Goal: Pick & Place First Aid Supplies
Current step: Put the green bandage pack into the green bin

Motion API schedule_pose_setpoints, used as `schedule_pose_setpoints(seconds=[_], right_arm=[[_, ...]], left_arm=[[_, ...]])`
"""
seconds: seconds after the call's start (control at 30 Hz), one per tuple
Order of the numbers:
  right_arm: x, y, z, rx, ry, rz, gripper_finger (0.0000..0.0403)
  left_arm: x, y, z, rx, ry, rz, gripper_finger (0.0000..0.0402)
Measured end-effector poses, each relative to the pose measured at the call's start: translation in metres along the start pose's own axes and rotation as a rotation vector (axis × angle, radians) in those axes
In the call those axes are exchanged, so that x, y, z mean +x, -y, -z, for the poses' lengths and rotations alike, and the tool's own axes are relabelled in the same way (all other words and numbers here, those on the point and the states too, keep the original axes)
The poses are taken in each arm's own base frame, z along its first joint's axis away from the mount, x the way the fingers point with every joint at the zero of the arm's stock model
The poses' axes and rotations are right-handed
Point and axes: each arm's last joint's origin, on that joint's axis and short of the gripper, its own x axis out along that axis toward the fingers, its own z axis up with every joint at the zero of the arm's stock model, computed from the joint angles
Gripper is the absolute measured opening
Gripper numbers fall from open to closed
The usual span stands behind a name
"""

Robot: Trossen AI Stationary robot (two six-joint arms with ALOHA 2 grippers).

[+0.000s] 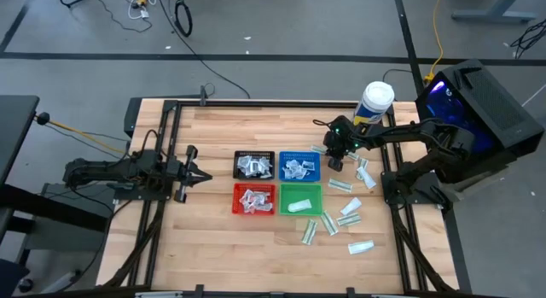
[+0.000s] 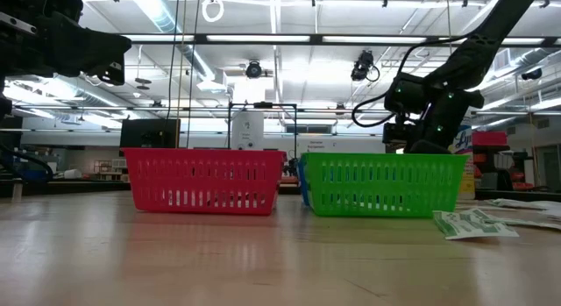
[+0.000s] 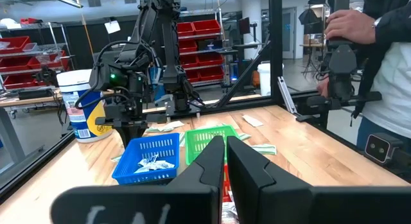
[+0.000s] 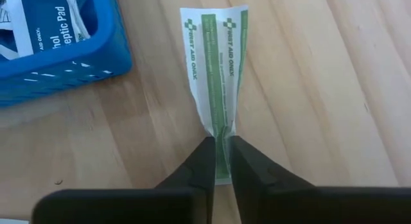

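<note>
A narrow white-and-green packet lies on the wood just right of the blue tray. My right gripper is shut on its near end; in the high view the packet's far part shows left of this gripper. More white-and-green packets lie flat on the table's right part. Squarish white packets lie in the blue tray, the black tray and the red tray. One packet lies in the green tray. My left gripper waits shut at the table's left, touching nothing. My right gripper pinches the packet's end nearest to it between its two fingers, which squeeze the two long edges toward each other. The fingers slant down from the table's right. The packet stretches forward from them, creased lengthwise, its far end on the wood.
A big white jar with a yellow label stands at the far right, behind my right arm. The four mesh trays form a block at mid-table. A person's hand and sleeve show beyond the table's edge. Bare wood lies toward the near edge.
</note>
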Motion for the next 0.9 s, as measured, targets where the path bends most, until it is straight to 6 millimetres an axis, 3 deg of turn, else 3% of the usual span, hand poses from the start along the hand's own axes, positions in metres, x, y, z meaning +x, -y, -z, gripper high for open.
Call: schedule_pose_setpoints(seconds=[0.57,0.9], right_arm=[[-0.019,0.004,-0.012,-0.005,0.036,0.11,0.004],[-0.048,0.005,-0.029,-0.017,0.122,0.158,0.004]], left_arm=[[0.0,0.0,0.0,0.0,0.0,0.0,0.0025],[0.0,0.0,0.0,0.0,0.0,0.0,0.0025]])
